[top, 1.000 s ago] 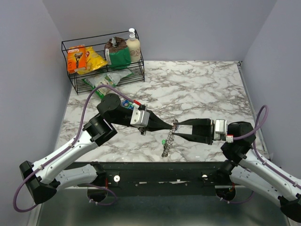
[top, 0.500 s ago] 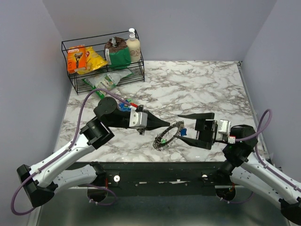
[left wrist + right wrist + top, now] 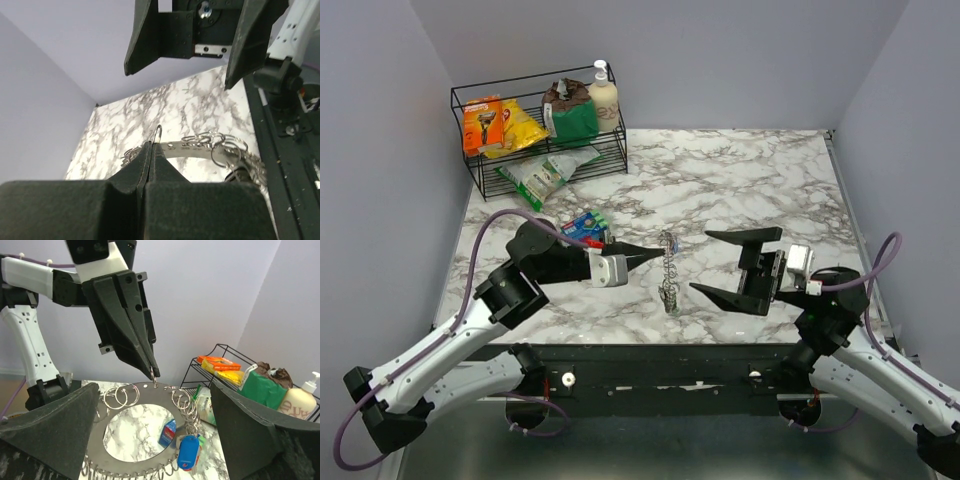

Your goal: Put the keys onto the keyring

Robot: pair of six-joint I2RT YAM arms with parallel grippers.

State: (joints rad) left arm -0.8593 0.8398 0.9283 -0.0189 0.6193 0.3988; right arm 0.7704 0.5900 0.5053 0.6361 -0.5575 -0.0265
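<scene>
"Silver metal at the centre — what is it?"

"A large flat silver keyring, its rim strung with small wire rings, hanging upright over the white-and-grey marbled tabletop. Keys with blue and green plastic heads dangle by its lower rim."

"What holds it?"

"The left gripper. Its black fingers are pressed together, pinching one wire ring at the keyring's top edge."

"And the other arm?"

"The right gripper faces the keyring from just beside it, jaws spread wide, apart from it."

"Anything else?"

"A small blue and green packet lies on the tabletop behind the left arm — apart from the keyring. At the far left corner stands a black wire rack holding packets and a pump bottle."
</scene>
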